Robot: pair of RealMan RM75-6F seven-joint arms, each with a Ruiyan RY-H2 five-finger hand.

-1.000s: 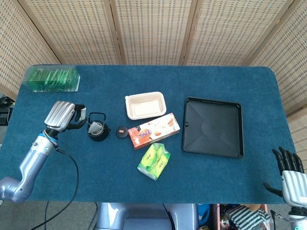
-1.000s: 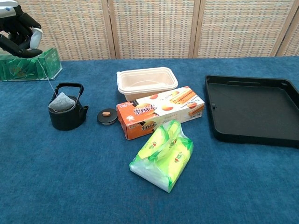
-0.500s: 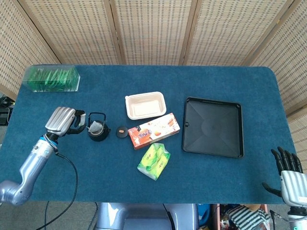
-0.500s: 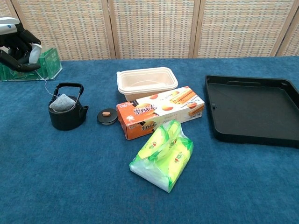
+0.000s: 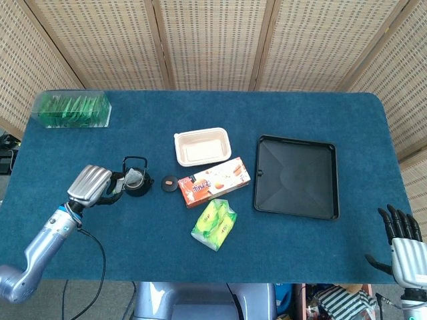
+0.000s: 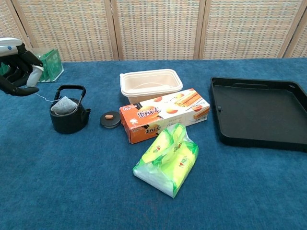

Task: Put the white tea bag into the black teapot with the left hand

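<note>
The black teapot (image 5: 137,185) (image 6: 70,117) stands on the blue table, lid off. The white tea bag (image 6: 63,106) (image 5: 134,177) lies in its mouth. A thin string runs from the bag up and left to my left hand (image 6: 18,67) (image 5: 93,186), which pinches the white tag at the string's end, just left of the pot. The teapot's lid (image 6: 110,119) (image 5: 169,183) lies on the cloth to the right of the pot. My right hand (image 5: 403,245) hangs off the table's front right corner, fingers spread, holding nothing; the chest view does not show it.
A beige food box (image 6: 150,84), an orange snack carton (image 6: 164,114) and a green pack of tissues sit mid-table. A black tray (image 6: 259,112) lies at the right. A clear box of green packets (image 5: 73,109) stands at the back left.
My left hand has come down and toward the table's front, still pinching the tag. The string has slackened and the tea bag has settled lower into the teapot.
</note>
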